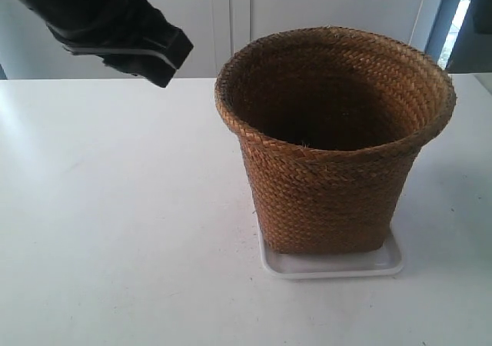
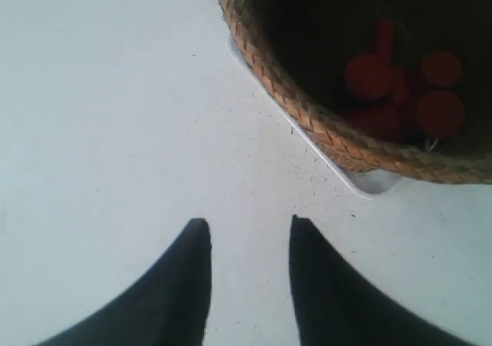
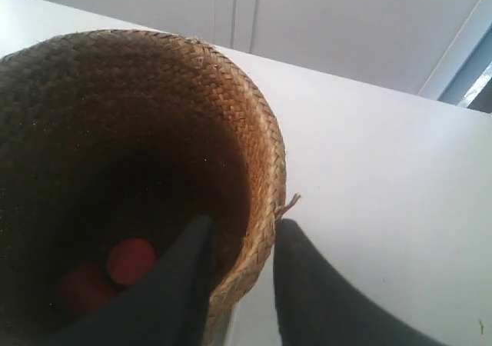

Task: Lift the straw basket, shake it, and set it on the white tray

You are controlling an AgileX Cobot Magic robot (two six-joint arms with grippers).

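The right gripper [image 3: 237,234] is clear of the straw basket [image 1: 332,142] rim as it sits on the white tray [image 1: 332,264], while the left gripper [image 2: 246,234] hangs spread beside it.

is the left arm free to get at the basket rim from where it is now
Probably yes: the left gripper hangs open over bare table, with nothing between its fingers and the straw basket rim. The basket already sits on the white tray.

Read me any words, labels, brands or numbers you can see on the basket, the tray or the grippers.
There are none to read: the straw basket, the white tray, the left gripper and the right gripper all show no lettering, and neither do the red round things inside the basket.
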